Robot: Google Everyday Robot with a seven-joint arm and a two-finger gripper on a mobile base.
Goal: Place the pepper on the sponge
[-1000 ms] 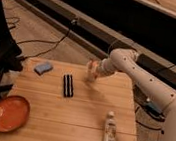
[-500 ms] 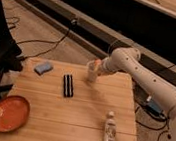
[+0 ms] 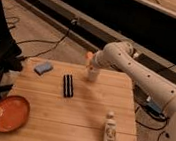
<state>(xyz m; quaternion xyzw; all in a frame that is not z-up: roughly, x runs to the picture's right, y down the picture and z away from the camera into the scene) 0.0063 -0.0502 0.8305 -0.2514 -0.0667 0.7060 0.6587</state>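
The pepper [image 3: 88, 57] sits at the tip of the clenched gripper [image 3: 90, 69], seemingly pinched there. The sponge [image 3: 43, 68] lies well apart, leftward in view, past the black block [image 3: 67, 85].

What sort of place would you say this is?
Probably a lab or workshop: a wooden table, cables trailing over the floor, a long dark bench behind. The gripper is at the table's far edge.
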